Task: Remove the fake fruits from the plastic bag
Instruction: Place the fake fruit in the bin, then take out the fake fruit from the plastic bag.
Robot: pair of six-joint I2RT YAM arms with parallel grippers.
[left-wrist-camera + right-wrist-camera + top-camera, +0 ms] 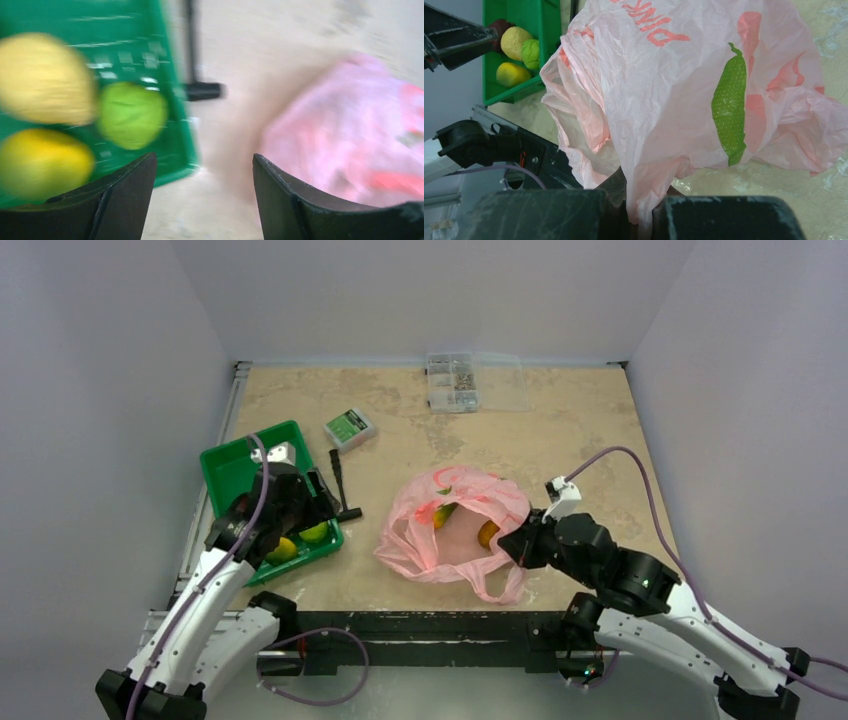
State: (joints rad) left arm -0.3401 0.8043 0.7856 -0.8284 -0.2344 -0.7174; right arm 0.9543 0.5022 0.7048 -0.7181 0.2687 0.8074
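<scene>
Top external view puts the pink plastic bag [455, 530] on the beige worktop [590, 430], near the middle of its near edge, slumped with its mouth facing that edge. Two fake fruits show plainly through the open mouth: an orange fruit [488, 534] on the right and a yellow-green fruit [444, 515] beside it, farther in. The right gripper [512, 545] sits at the bag's near right side. The right wrist view shows its fingers pinched together on a gathered fold of the bag, which hangs crumpled in front of the camera. A green tray [228, 465] lies against the left edge of the worktop. In the right wrist view it holds four fruits, bunched at its near end: a dark red fruit [499, 27], a pale yellow fruit [516, 42], a lime green fruit [530, 52] and a deeper yellow fruit [511, 75]. The left gripper [204, 165] hovers over the tray's near right corner, its fingers spread wide with nothing between them; its wrist picture is blurred. A black T-handled tool [340, 490] lies just right of the tray. A small green-labelled box [349, 428] lies farther back, and a clear compartment box [452, 380] lies at the far edge.
</scene>
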